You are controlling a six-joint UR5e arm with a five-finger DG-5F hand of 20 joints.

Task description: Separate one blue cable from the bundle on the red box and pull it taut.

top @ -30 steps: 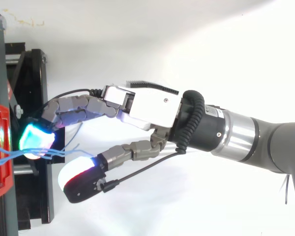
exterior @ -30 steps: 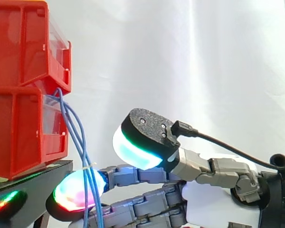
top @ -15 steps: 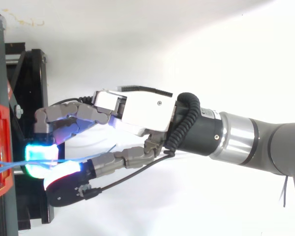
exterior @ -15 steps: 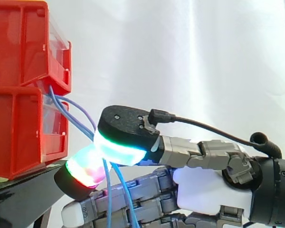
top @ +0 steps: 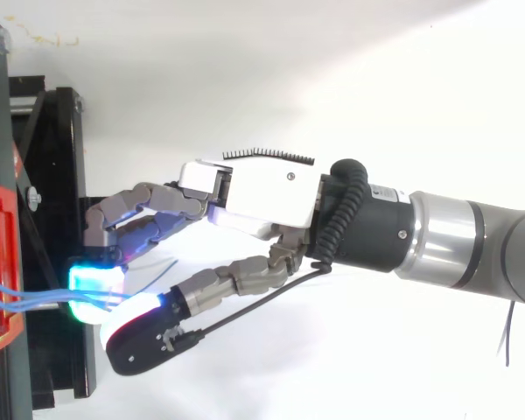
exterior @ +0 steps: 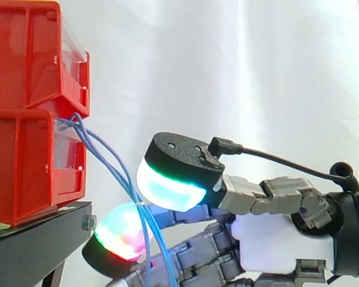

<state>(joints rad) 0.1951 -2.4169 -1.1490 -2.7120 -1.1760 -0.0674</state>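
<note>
I'm clamping the hand (top: 262, 188) on what looks like several blue cables (exterior: 105, 154) off the red box (exterior: 24, 167), so I'm probably risking dragging the whole bundle taut, not one.

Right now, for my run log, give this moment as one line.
hand pinching blue cables | cables run from red bin | bundle not yet separated

The hand (top: 262, 188) has a white palm, grey segmented fingers (top: 149, 201) and black-backed glowing pads (exterior: 167, 188).
</note>
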